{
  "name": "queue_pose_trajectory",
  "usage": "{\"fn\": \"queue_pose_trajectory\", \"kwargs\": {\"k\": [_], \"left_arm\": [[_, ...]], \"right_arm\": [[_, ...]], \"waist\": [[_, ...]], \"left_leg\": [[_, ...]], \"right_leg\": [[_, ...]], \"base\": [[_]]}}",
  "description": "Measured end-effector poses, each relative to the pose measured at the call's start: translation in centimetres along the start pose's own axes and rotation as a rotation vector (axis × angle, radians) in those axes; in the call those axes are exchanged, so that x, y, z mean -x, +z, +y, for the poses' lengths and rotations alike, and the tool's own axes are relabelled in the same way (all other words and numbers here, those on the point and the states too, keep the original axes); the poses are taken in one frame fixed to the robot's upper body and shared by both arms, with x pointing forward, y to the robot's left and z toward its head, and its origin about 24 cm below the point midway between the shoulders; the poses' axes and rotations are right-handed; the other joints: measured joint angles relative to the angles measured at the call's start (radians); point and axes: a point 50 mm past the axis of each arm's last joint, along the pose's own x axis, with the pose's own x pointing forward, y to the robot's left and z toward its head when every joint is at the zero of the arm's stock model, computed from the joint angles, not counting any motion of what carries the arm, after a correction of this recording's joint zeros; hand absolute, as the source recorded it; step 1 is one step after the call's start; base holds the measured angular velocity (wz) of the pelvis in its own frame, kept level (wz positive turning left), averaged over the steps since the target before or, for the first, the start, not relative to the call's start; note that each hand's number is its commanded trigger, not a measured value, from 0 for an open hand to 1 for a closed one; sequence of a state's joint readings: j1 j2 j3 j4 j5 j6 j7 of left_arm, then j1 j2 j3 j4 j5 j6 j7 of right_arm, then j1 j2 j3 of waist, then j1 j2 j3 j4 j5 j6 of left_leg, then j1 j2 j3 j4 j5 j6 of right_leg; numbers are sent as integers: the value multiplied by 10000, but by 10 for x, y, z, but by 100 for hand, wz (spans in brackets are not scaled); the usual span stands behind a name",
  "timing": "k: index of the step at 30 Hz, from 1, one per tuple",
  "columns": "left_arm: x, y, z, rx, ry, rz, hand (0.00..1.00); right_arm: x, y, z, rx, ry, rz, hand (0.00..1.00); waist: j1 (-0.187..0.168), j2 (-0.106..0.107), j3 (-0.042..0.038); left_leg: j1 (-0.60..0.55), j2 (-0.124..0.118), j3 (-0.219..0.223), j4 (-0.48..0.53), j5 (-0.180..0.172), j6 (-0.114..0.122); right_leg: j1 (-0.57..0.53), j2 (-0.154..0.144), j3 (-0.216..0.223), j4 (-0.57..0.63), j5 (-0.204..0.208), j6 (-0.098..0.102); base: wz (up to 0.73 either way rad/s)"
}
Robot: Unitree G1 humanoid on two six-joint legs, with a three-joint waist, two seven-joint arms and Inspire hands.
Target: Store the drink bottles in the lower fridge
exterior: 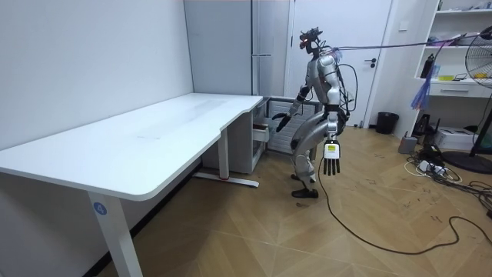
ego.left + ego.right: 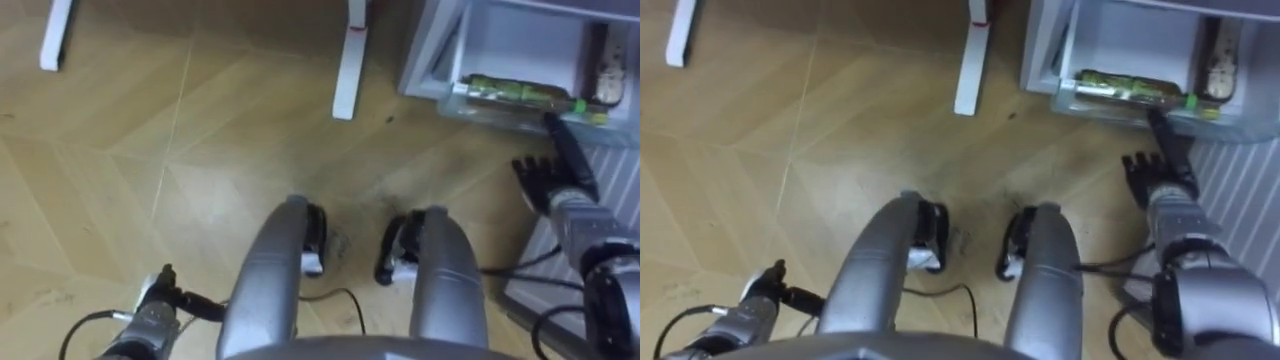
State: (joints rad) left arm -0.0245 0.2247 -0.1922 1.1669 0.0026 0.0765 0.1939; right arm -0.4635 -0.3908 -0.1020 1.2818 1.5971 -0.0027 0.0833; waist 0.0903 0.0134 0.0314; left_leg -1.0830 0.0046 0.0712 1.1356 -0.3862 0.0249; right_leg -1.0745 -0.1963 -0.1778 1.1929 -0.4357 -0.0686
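A green bottle lies on its side along the front of the open lower fridge drawer, at the upper right. A pale brownish item lies deeper in the same drawer, at its right end. My right hand is stretched out just before the drawer's front rim, open, with one straight finger reaching the rim near the bottle's cap end. It holds nothing. In the room view I stand bent forward at the fridge, and my left hand hangs below my hip, open and empty.
White desk feet stand on the wooden floor to the left of the fridge. The long white desk runs along the wall. A ribbed grey panel lies under my right arm. A bin and a fan stand farther off.
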Motion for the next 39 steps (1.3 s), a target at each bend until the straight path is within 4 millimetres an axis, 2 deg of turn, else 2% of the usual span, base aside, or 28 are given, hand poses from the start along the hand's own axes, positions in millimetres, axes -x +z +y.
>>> {"fn": "queue_pose_trajectory", "kwargs": {"k": [2,5,12,14,16,19,22,25,29,31,39], "left_arm": [[0,0,1,-104,-8,-40,0],[0,3,4,-15,11,-271,0],[0,12,2,149,-55,-747,0],[1,13,2,41,-77,-838,0],[1,15,3,70,-50,-921,0],[2,17,8,115,46,-1226,0],[3,17,11,220,86,-1398,0],[6,11,9,460,-24,-1445,0],[8,-3,7,446,-117,-1189,0],[9,-8,7,439,-123,-1051,0],[14,-30,3,397,-193,-657,0]], "right_arm": [[-2,2,14,-178,372,-168,0],[-3,2,18,-184,485,-162,0],[-3,7,26,-437,834,-469,0],[-3,13,27,-402,853,-644,0],[-3,17,28,-305,905,-736,0],[-2,23,33,-260,958,-846,0],[-2,24,38,-340,886,-873,0],[-2,25,41,-331,931,-875,0],[-2,23,56,-396,902,-748,0],[-2,23,57,-364,788,-759,0],[-2,21,73,-328,-82,-865,0]], "waist": [[-22,-27,-2],[-41,-130,0],[-63,-127,-5],[-45,-126,-4],[-37,-127,-3],[-39,-136,-1],[-18,-179,15],[-7,-192,22],[10,-189,20],[6,-189,20],[87,-183,18]], "left_leg": [[-361,-6,1,534,-163,11],[-701,-11,5,904,-240,41],[-1452,-113,34,1596,-372,242],[-1638,-194,14,1726,-379,257],[-1743,-209,106,1795,-392,280],[-1916,-379,146,1826,-389,280],[-1927,-370,287,1873,-391,283],[-1885,-396,399,1872,-391,284],[-1963,-392,351,1849,-390,279],[-1957,-530,295,1833,-387,275],[-1820,-530,290,1833,-368,239]], "right_leg": [[-339,-136,35,543,-206,-52],[-659,-248,51,924,-312,-68],[-1358,-476,124,1564,-351,-18],[-1564,-569,259,1758,-406,84],[-1704,-676,318,1870,-423,117],[-1919,-832,396,1980,-442,155],[-2048,-800,593,2113,-450,213],[-2135,-782,765,2194,-460,234],[-2248,-871,672,2178,-463,230],[-2241,-1017,617,2204,-463,228],[-2134,-1019,627,2245,-471,212]], "base": [[5],[5],[2],[12],[8],[5],[-1],[-6],[-9],[2],[1]]}}
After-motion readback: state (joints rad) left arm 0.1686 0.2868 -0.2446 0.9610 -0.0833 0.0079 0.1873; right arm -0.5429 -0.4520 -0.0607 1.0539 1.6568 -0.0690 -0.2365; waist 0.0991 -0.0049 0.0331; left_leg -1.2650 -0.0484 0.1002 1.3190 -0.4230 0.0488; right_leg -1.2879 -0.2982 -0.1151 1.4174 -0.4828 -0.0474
